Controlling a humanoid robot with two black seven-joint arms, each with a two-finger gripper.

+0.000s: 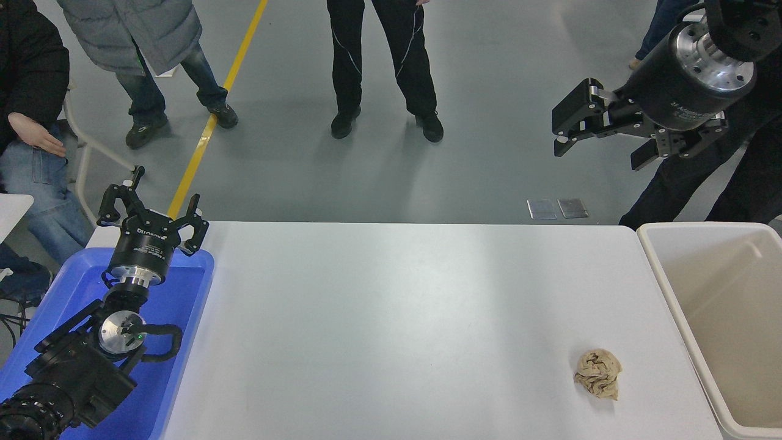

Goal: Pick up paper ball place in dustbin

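I see a lab or workshop hall: grey floor with a yellow line, a white table, people standing around.

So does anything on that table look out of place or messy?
Only the crumpled tan-brown paper ball, lying loose on the white table beside the cream-beige plastic dustbin rather than in it. Nothing looks spilled, tipped or damaged.

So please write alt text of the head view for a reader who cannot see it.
A paper ball lies on a white table near a beige dustbin, while the open right gripper hangs high above. The open left gripper is parked over a blue tray; people stand beyond.
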